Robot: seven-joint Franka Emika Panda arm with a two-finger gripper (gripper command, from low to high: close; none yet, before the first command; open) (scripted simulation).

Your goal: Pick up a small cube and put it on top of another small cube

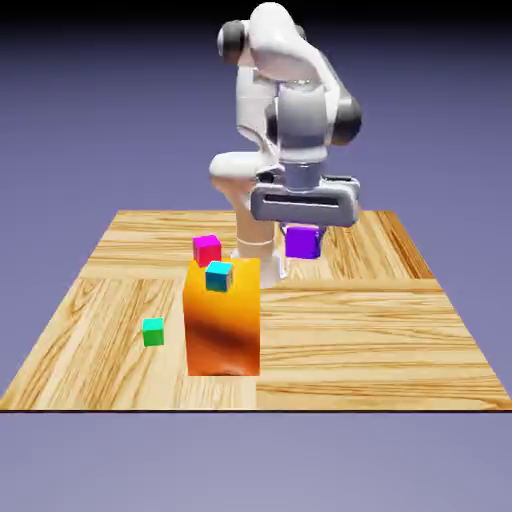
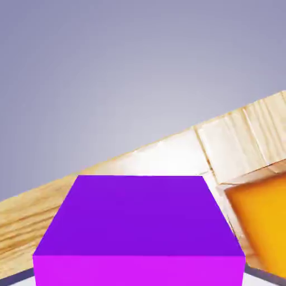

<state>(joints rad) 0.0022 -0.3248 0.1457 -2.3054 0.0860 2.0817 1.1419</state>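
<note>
My gripper [image 1: 302, 238] hangs above the table's far middle, shut on the small purple cube [image 1: 302, 242], which is lifted clear of the wood. In the hand view the purple cube [image 2: 139, 229] fills the lower middle and hides the fingertips. A tall orange block [image 1: 222, 318] stands to the exterior view's left of the held cube, nearer the camera, and its corner [image 2: 260, 218] shows at the hand view's right edge. A small teal cube [image 1: 219, 276] rests at the block's top.
A magenta-pink cube [image 1: 207, 249] shows just behind the orange block's top left; whether it touches the block I cannot tell. A small green cube [image 1: 153, 331] lies on the wooden table [image 1: 380, 340] left of the block. The robot's base [image 1: 252, 235] stands near the table's middle.
</note>
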